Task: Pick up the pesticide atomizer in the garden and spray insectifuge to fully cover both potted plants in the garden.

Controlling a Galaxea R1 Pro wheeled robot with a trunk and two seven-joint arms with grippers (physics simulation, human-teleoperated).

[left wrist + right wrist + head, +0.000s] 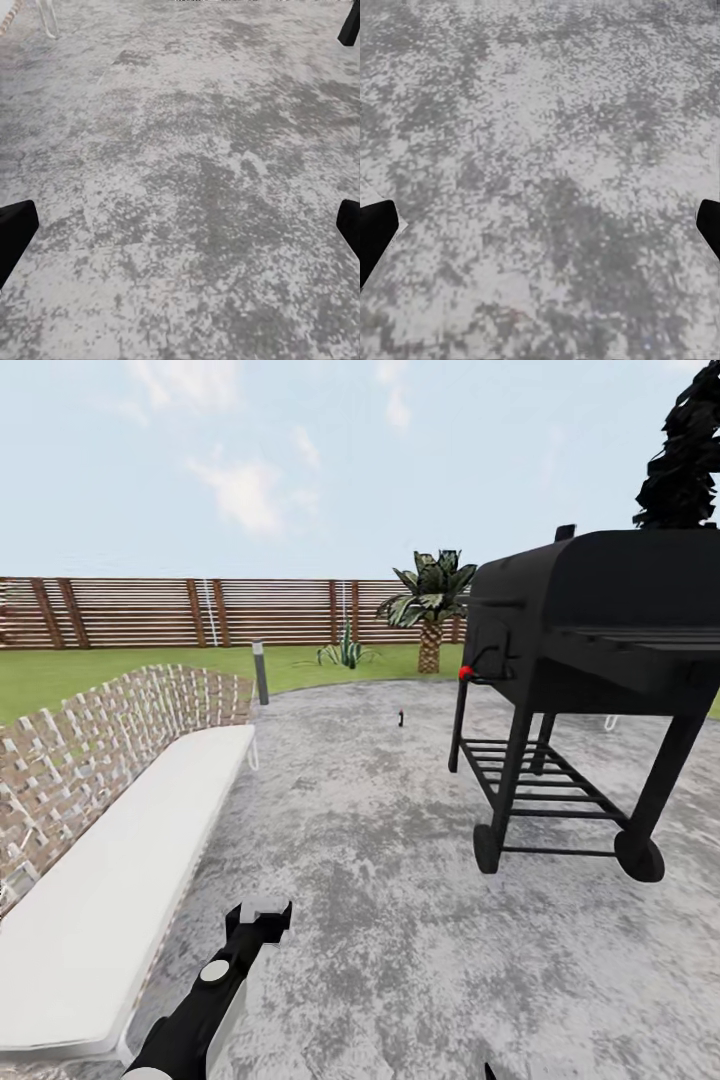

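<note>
Pesticide atomizer (401, 717): a tiny dark upright speck on the patio (380, 840), far ahead of the left gripper (262, 916) and a little to its right, well apart from it; too small here to make out head or nozzle. Likely handling: light, rigid plastic, smooth and somewhat slippery on the slim body, easily toppled by a nudge; best taken around the body just under the trigger head, squarely, so the trigger stays reachable. One potted plant (345, 650): a narrow spiky rosette on the lawn (120, 670) beyond the atomizer, further ahead of the gripper, near the fence (180, 612). Left gripper: fingers spread wide, nothing between them, pointing out over bare paving; its wrist view shows dark fingertips (15, 232) at the frame edges. Right gripper (540, 225): likewise released and empty, fingertips (376, 229) apart over grey paving. Surroundings: black barbecue grill (585, 660) on wheels ahead to the gripper's right; woven bench with white cushion (110, 880) beside the gripper's left; a palm (432, 600) and a short lamp post (260, 672) beyond. Approach not yet made.
</note>
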